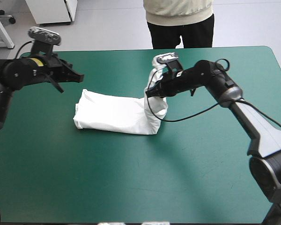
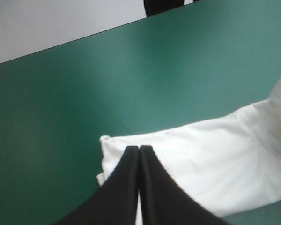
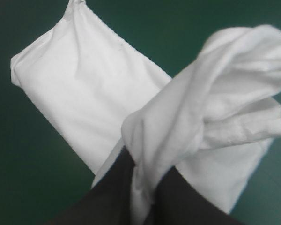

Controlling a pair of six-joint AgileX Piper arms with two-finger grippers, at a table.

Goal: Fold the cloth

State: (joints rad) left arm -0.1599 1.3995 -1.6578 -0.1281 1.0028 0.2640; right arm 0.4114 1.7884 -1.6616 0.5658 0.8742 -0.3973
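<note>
A white short-sleeved cotton T-shirt [image 1: 110, 115], folded into a long narrow band, lies about the middle of the teal-green covered table [image 1: 131, 183]. Its long axis runs nearly parallel to the table's far edge. One end points toward the table's left edge and rests flat. The other end, on the side of the table's right edge, is raised off the cover.

The right black two-finned gripper [image 1: 150, 92] has that raised end. In the right wrist view its fingers are all but closed, with a bunch of white cloth pinched between them [image 3: 143, 171], and the flat band stretches away ahead of them. The left black two-finned gripper [image 1: 78, 76] hovers nearer the table's far-left corner than the band does, just off the flat end. Its fingers meet in one point and hold nothing [image 2: 139, 150].

The coming move probably turns on the band stretching from the right gripper toward the table's left edge. Carrying the raised end that way, along the long axis, would lay it over the flat half. The right arm is the nearer one and already has the grip. The left could steady the flat end.
</note>
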